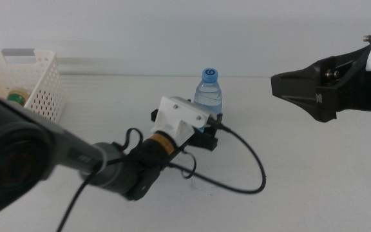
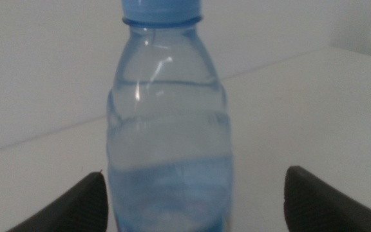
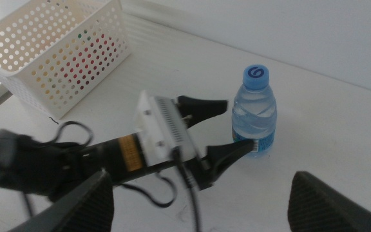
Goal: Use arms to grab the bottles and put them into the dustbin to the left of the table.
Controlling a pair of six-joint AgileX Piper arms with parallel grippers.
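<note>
Water bottle upright, table centre, right of dustbin. Left gripper spread wide, straddling bottle, gripping nothing. Right gripper hovers right, apart and empty. Risk: uneven closing nudges light bottle, toppling it.

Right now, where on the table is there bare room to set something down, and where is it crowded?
Bare tabletop lies right of the black cable, beneath the raised right gripper. Another bare strip runs between the dustbin and the water bottle. It is crowded mid-table, where the open left gripper straddles the bottle, its arm and cable trailing behind.
</note>
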